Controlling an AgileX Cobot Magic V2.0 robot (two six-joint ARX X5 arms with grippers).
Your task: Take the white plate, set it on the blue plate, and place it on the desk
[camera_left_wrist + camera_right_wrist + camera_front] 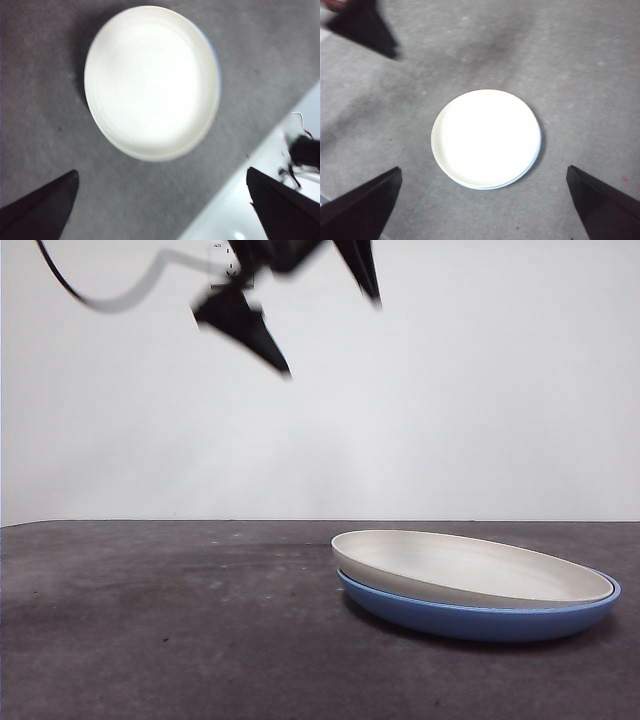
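The white plate (470, 565) lies nested on the blue plate (480, 620), slightly tilted, on the desk (150, 620) at the right. It also shows in the left wrist view (150, 80) and the right wrist view (485, 137), where only a thin blue rim (534, 161) peeks out. My left gripper (330, 335) is open and empty, high above the desk and left of the plates, blurred; its jaws (161, 172) stand wide apart. My right gripper (484, 169) is open and empty, high over the plates, out of the front view.
The left gripper's dark tip (365, 27) shows in a corner of the right wrist view. A pale floor strip (260, 190) beyond the desk edge shows in the left wrist view. A white wall (480, 390) stands behind the desk.
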